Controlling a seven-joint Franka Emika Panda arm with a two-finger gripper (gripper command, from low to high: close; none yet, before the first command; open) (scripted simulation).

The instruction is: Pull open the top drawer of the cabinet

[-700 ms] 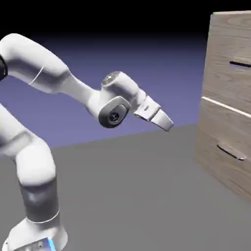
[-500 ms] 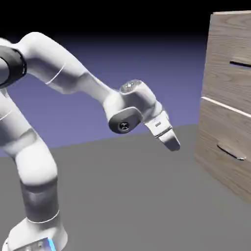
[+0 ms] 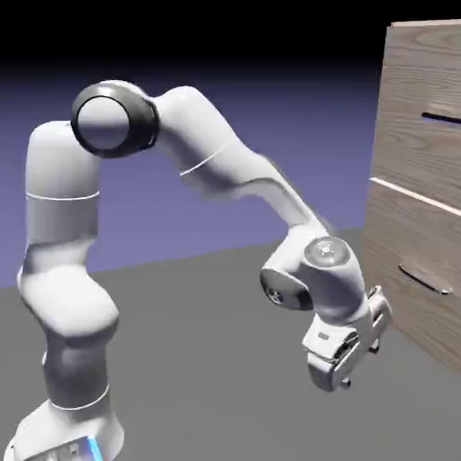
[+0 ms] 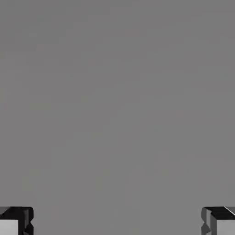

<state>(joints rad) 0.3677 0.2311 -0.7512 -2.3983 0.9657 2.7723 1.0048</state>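
Observation:
The cabinet [image 3: 393,236] of brown-grey wood grain stands at the exterior view's right edge. Its top drawer [image 3: 412,144] sits flush, and the slim dark bar handle [image 3: 441,117] runs off the picture's right edge. My gripper [image 3: 340,376] hangs low over the grey table, pointing downward, to the left of and below the lower drawer front and far beneath the top handle. In the hand view only bare grey table shows, with my two fingertips [image 4: 16,223] wide apart in the bottom corners. My gripper [image 4: 117,225] is open and holds nothing.
The lower drawer front has its own bar handle [image 3: 423,277], level with my wrist and just to its right. A pale seam [image 3: 410,195] divides the two fronts. Grey table [image 3: 198,360] spreads between the robot's base and the cabinet.
The arm has folded over and swung the hand down and to the right, from mid-height to just above the table near the cabinet's foot. The cabinet has not moved.

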